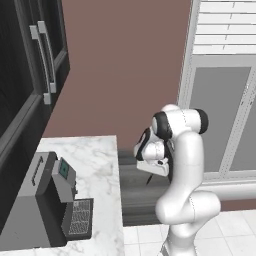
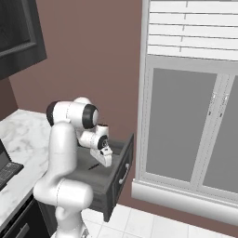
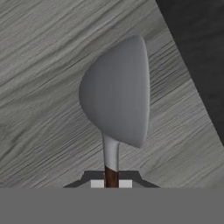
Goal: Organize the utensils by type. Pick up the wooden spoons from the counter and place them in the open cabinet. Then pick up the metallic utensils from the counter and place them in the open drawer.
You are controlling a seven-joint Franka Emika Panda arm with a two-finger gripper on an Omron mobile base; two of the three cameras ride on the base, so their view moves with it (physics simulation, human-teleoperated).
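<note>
**Metal utensil hangs over the open drawer, one release from home**

At the lower left of the left base view, a grey coffee machine (image 1: 42,200) sits on the marble desk (image 1: 100,160); just right of centre, the white arm bends down so that the pincer (image 1: 154,175) hangs over the open drawer (image 1: 135,192), a thin dark handle slanting below it. In the right base view the drawer (image 2: 118,169) juts out at centre frame, the pincer (image 2: 103,160) low inside its walls. The hand view shows the grey metallic utensil (image 3: 118,92), its rounded head up the middle of the frame and its brown-banded neck clamped between the nearly closed fingertips (image 3: 97,183), with the drawer's wood-grain floor behind and a dark wall at upper right.

The risk now looks to be the drop: released from this height, the utensil could bounce, or its handle could catch the drawer's wall. Lifting away with the jaws only half opened might drag it back out.
</note>
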